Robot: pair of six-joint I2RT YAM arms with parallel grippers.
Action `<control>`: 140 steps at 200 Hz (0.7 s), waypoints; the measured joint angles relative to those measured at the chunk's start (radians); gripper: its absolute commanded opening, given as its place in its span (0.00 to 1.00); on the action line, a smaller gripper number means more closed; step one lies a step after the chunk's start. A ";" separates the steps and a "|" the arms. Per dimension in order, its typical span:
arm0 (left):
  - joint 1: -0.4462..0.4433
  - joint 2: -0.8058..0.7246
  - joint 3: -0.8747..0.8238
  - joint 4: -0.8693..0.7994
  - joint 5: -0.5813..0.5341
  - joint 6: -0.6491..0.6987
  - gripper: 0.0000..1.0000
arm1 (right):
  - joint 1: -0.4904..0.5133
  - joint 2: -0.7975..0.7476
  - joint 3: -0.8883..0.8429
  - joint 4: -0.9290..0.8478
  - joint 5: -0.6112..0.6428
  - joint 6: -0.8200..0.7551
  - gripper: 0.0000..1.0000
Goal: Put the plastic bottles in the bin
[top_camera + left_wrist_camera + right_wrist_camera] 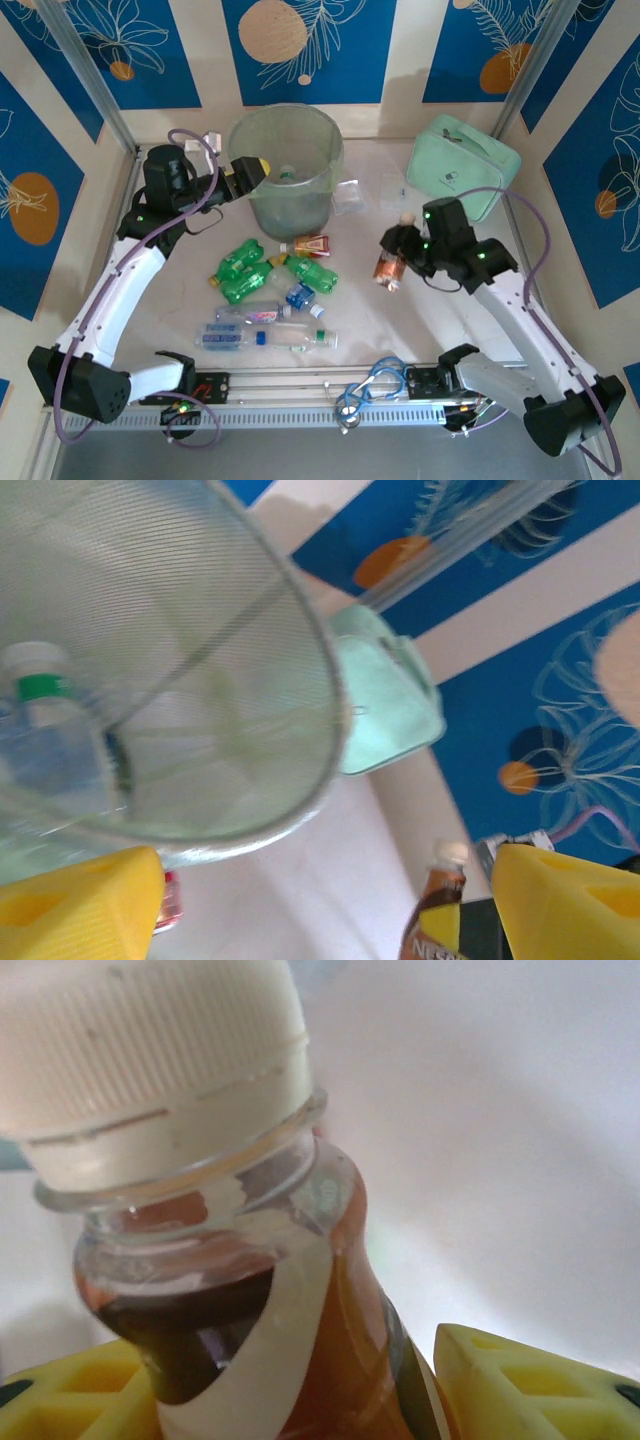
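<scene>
The bin [285,165], a tall pale-green translucent bucket, stands at the back centre. Inside it lies a clear bottle with a green cap [45,740]. My left gripper [252,172] hovers at the bin's left rim, open, with nothing between its yellow fingers [80,905]. My right gripper [398,243] is shut on a brown bottle [387,268] with a white cap [150,1050], lifted off the table right of centre. The left wrist view also catches that brown bottle [435,910]. Several plastic bottles lie in a cluster on the table: green ones [240,262], a red-labelled one [308,244], and clear blue-labelled ones [250,313].
A mint-green zippered case [462,175] sits at the back right. A small clear wrapper [348,195] lies right of the bin. A metal rail with looped blue cable [370,385] runs along the near edge. Patterned walls enclose the table.
</scene>
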 measured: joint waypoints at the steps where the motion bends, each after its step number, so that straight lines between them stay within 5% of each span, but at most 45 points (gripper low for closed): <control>1: 0.000 0.000 -0.001 0.006 0.003 -0.004 0.88 | 0.000 0.000 0.003 0.004 -0.002 0.000 0.59; 39: -0.026 0.010 -0.109 0.368 0.134 -0.247 1.00 | -0.004 0.035 0.124 0.270 -0.107 0.061 0.59; 140: -0.280 0.180 -0.167 1.036 0.161 -0.636 1.00 | 0.000 0.183 0.182 0.892 -0.277 0.294 0.59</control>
